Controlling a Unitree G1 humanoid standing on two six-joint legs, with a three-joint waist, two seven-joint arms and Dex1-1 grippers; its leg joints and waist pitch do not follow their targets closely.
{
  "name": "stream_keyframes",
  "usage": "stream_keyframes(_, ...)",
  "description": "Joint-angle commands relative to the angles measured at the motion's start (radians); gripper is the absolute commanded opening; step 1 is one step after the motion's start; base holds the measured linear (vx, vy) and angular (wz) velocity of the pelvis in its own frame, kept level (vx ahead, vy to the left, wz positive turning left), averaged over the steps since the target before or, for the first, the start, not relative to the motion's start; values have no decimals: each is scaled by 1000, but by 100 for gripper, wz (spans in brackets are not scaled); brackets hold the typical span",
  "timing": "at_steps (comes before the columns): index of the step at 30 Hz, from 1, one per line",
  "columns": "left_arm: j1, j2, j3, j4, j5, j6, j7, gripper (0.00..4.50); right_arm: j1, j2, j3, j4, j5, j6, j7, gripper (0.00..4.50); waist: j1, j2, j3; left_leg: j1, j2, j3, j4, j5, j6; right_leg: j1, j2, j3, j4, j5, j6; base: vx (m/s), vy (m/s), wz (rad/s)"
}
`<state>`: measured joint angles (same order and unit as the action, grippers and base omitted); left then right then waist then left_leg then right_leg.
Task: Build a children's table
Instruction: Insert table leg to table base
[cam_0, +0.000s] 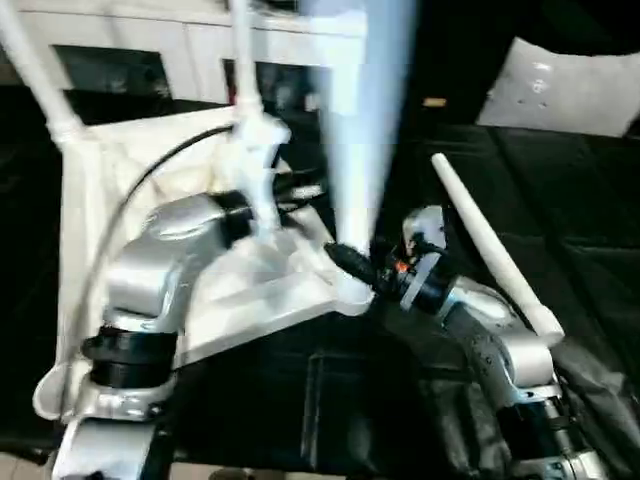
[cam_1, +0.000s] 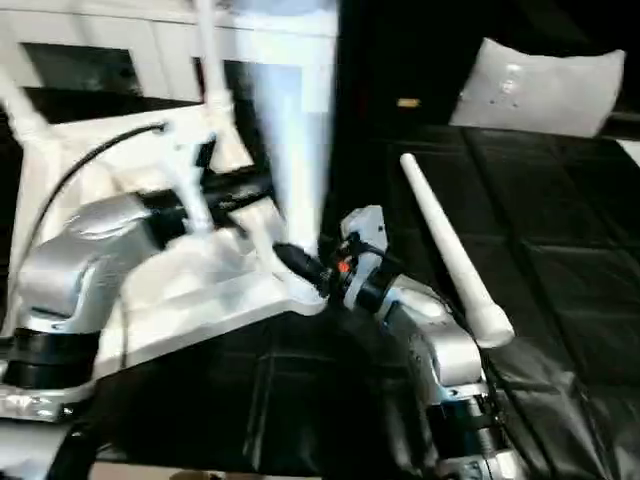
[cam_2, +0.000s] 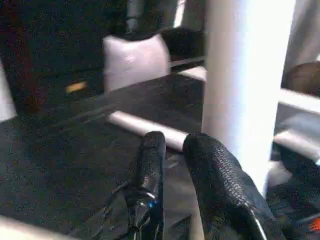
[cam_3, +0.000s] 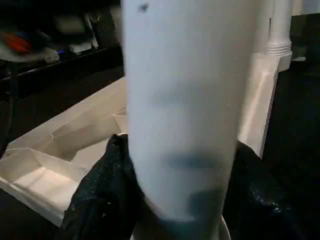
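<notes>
Your left forearm hides much of the upturned table top (cam_0: 95, 250). Count four legs: two standing in far sockets, one loose leg (cam_0: 495, 250) lying on black matting, one upright leg (cam_0: 360, 130) clamped by the right gripper (cam_3: 180, 200) at the near corner. The left gripper (cam_2: 172, 165) stands slightly parted, empty.

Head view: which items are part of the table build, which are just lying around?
Job:
table top
upright leg in right gripper
two fitted legs
loose leg

Lying about:
white cabinet
flat white board

A white cabinet (cam_0: 150, 45) stands behind a black mat (cam_0: 560, 210); a white board (cam_0: 570, 90) lies beyond.
</notes>
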<state>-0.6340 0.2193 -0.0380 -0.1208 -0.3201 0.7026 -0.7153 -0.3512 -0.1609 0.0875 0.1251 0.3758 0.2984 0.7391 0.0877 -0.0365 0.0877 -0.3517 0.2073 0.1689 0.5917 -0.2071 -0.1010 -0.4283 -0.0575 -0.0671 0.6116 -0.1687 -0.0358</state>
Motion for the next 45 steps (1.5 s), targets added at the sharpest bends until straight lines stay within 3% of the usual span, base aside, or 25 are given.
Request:
stream_keyframes(1,-9,-7,-66,-63,-41,28,-32,102,-2,-10,10,2,-21,3,-15,191,1,10,-86,-6,14,4,-55,-33,52,81,-68,51,-56,-100,-214,0,0,0)
stream_keyframes(6,-12,-22,-102,-69,-37,38,-33,102,-8,-8,20,3,-35,0,-19,191,0,7,-88,-8,10,4,-54,-44,38,84,-65,49,-63,-163,-172,0,0,0)
stream_keyframes(8,-12,-7,-106,-57,-13,33,-31,102,-13,-7,19,4,-42,-1,-23,191,0,11,-87,-7,10,3,-54,-51,36,81,-64,48,-66,-185,-161,0,0,0)
stream_keyframes(11,-11,16,-94,-43,-3,27,-12,102,-18,-8,11,5,-39,2,-32,191,-1,8,-87,-6,10,3,-55,-56,35,80,-62,47,-67,-194,-154,0,0,0)
stream_keyframes(14,0,65,-73,-38,0,18,-13,137,-23,-15,-11,15,-39,7,-55,191,-2,9,-87,-7,9,1,-56,-58,30,79,-61,46,-64,-202,-146,0,0,0)
stream_keyframes(16,29,115,-56,-49,2,19,-38,143,-29,-23,-33,30,-44,16,-77,191,-4,3,-86,-6,9,3,-56,-60,27,77,-61,47,-66,-213,-143,0,0,0)
stream_keyframes(20,86,170,-37,-64,11,21,-56,180,-30,-34,-48,29,-46,36,-90,191,-6,8,-84,-5,9,4,-55,-49,23,74,-59,49,-62,-192,-143,0,0,0)
stream_keyframes(22,129,195,-56,-70,37,7,-56,180,-25,-37,-50,16,-42,47,-94,191,-6,10,-84,-5,10,3,-56,-50,26,75,-59,48,-60,-183,-146,0,0,0)
stream_keyframes(24,191,197,-92,-72,69,-27,-31,218,-19,-41,-48,0,-46,79,-120,191,-7,10,-83,-5,10,3,-57,-50,30,74,-58,49,-61,-180,-146,0,0,0)
stream_keyframes(28,243,213,-148,-53,101,-64,-20,216,-15,-49,-30,-11,-58,93,-132,191,-3,11,-81,-4,12,3,-59,-68,27,72,-59,49,-65,-205,-143,0,0,0)
stream_keyframes(32,282,208,-192,-20,138,-109,-17,216,-7,-47,-33,-23,-50,128,-139,191,-4,8,-79,-4,10,3,-60,-90,20,72,-60,49,-72,-262,-117,0,0,0)
stream_keyframes(33,289,217,-209,-12,155,-125,-22,216,-5,-46,-34,-27,-47,134,-137,191,-3,18,-78,-2,10,1,-61,-99,17,69,-60,49,-73,-270,-114,0,0,0)
stream_keyframes(35,299,224,-222,-2,174,-145,-28,216,-1,-47,-33,-34,-44,131,-134,191,-5,13,-79,-2,10,1,-62,-106,14,70,-59,49,-73,-269,-110,0,0,0)
stream_keyframes(40,311,241,-251,32,196,-178,-34,216,13,-52,-19,-52,-44,126,-121,191,-5,14,-78,-2,10,1,-62,-111,14,70,-59,49,-73,-256,-120,0,0,0)
stream_keyframes(41,313,242,-252,38,196,-180,-36,188,16,-53,-16,-57,-45,129,-118,191,-5,15,-79,0,11,1,-62,-109,14,70,-59,49,-72,-252,-122,0,0,0)
stream_keyframes(45,316,248,-257,47,193,-159,-45,161,19,-53,-11,-62,-49,131,-113,191,-5,16,-80,-1,12,1,-61,-103,11,70,-60,50,-68,-227,-138,0,0,0)
